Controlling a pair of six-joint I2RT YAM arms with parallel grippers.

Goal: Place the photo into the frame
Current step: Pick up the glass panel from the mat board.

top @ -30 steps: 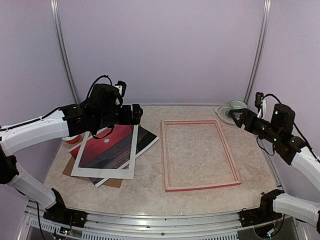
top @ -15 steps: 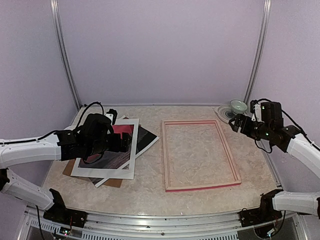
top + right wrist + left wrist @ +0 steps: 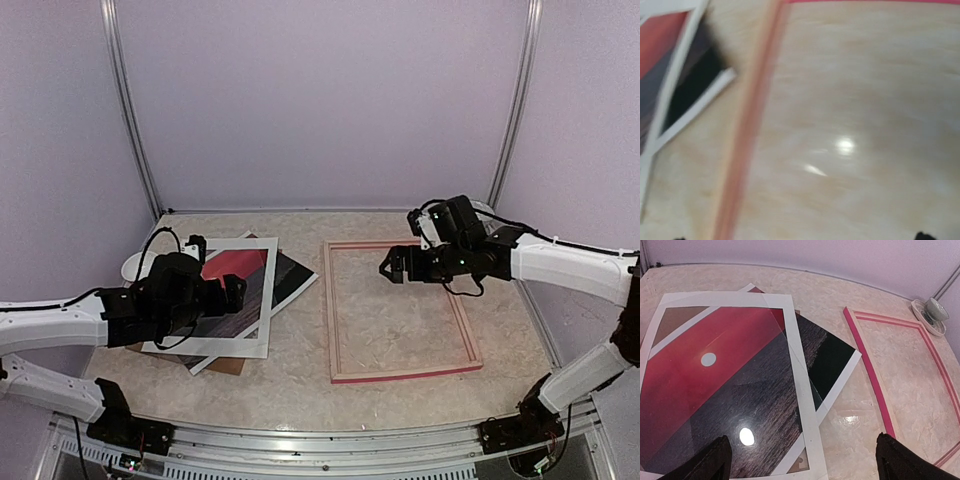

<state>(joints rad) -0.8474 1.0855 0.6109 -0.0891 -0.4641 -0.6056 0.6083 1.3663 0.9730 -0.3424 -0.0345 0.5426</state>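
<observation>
The photo [image 3: 232, 268], a red sunset with a white sun, lies at the left under a white mat [image 3: 268, 300], skewed to it. In the left wrist view the photo [image 3: 735, 335] fills most of the mat's window [image 3: 801, 390]. The pink frame [image 3: 333, 320] lies flat and empty at the table's middle, pale wood side up; it also shows in the left wrist view [image 3: 867, 375] and, blurred, in the right wrist view [image 3: 747, 130]. My left gripper [image 3: 238, 290] hovers open over the mat's near right part [image 3: 802, 467]. My right gripper [image 3: 388, 270] hovers open over the frame's near half.
A brown backing board [image 3: 225, 365] sticks out under the stack's near corner. A bowl on a plate [image 3: 934, 311] stands at the back right corner. Lilac walls close the table on three sides.
My left gripper has dropped and drawn back toward the near left over the stack. My right arm has swung left from the back right corner to above the frame.
</observation>
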